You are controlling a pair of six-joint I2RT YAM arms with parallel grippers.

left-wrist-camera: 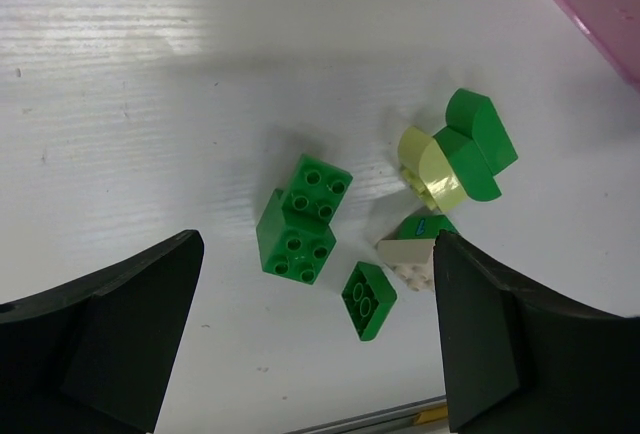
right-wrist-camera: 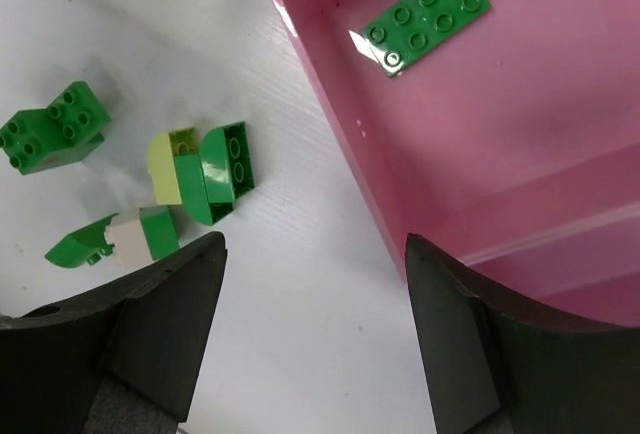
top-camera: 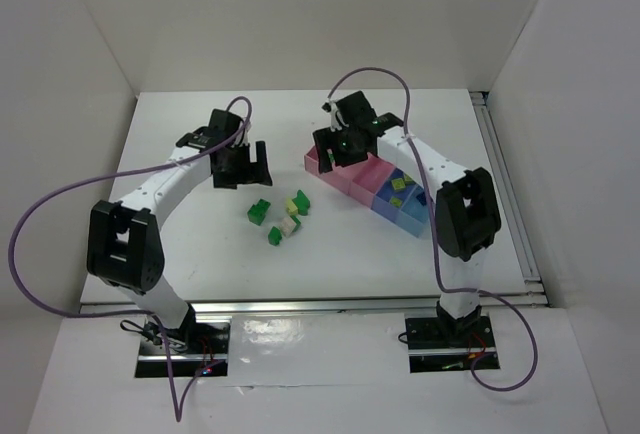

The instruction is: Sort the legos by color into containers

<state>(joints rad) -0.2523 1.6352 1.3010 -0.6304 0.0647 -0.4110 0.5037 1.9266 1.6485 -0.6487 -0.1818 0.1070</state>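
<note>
Loose legos lie mid-table: a dark green pair (top-camera: 259,211), a pale yellow-green one (top-camera: 298,201), a cream one (top-camera: 287,224) and a small green one (top-camera: 273,237). My left gripper (top-camera: 245,166) hovers open and empty behind them. In its wrist view the gripper (left-wrist-camera: 316,239) frames the green pair (left-wrist-camera: 300,219), a small green brick (left-wrist-camera: 367,300) and the cream brick (left-wrist-camera: 412,257). My right gripper (top-camera: 335,149) is open and empty over the near edge of the pink container (top-camera: 345,172). In its wrist view (right-wrist-camera: 314,244) a flat green plate (right-wrist-camera: 427,14) lies in the pink box (right-wrist-camera: 520,124).
The row of boxes runs right into blue ones (top-camera: 412,216), which hold a yellow-green brick (top-camera: 398,184) and a green one (top-camera: 405,199). White walls close the back and sides. A metal rail (top-camera: 300,306) marks the near table edge.
</note>
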